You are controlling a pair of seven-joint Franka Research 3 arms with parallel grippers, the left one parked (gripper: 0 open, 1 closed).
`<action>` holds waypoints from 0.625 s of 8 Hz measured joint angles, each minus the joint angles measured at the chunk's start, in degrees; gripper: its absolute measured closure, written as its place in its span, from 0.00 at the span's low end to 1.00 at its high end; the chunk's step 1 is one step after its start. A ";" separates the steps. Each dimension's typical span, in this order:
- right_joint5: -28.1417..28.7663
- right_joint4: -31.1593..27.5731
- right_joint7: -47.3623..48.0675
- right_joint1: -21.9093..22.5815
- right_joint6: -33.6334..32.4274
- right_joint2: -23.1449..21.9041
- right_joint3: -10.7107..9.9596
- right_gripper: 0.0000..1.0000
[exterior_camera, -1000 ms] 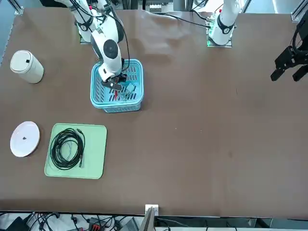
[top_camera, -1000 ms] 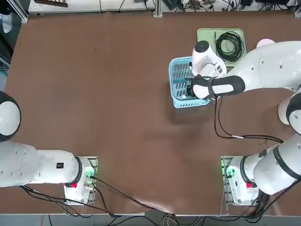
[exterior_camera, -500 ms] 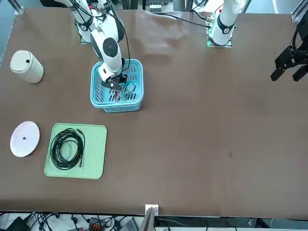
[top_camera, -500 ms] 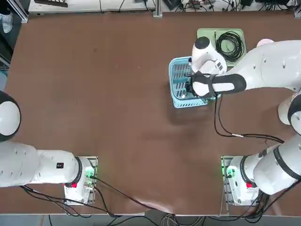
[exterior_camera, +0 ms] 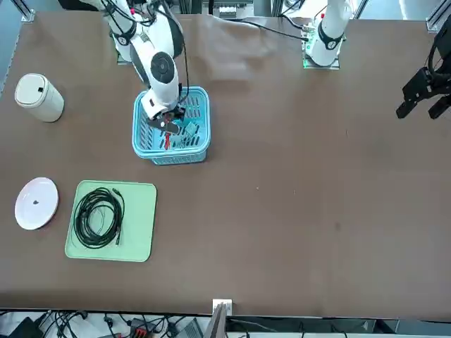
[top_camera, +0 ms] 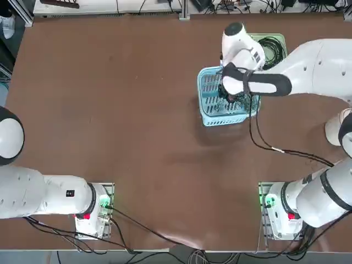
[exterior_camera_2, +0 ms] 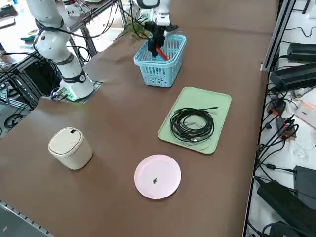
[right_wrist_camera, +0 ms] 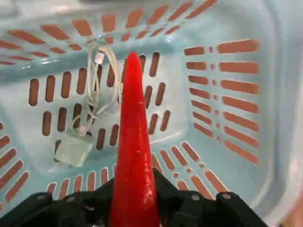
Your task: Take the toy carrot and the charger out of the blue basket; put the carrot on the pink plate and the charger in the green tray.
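- Two fingers of my right gripper (right_wrist_camera: 135,208) clamped on carrot (right_wrist_camera: 134,156), tip pointing down over basket (right_wrist_camera: 236,94).
- Charger (right_wrist_camera: 75,149) w/ cord lies on basket floor, beside carrot tip.

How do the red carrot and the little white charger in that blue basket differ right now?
The toy carrot is a long, slim red stick; the charger is a small white block trailing a thin pale cord. The carrot is clamped in the right gripper, its tip pointing down into the blue basket; the charger lies loose on the slatted bottom. Both are over or inside the basket.
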 joint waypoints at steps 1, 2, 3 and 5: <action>0.01 3.32 -0.24 -0.05 -4.40 -0.32 -0.27 0.82; 0.02 5.92 -0.39 -0.13 -7.63 -0.48 -0.46 0.82; 0.02 7.99 -0.70 -0.34 -10.38 -0.52 -0.61 0.82; 0.01 11.13 -5.01 -2.46 -15.71 -0.73 -0.85 0.82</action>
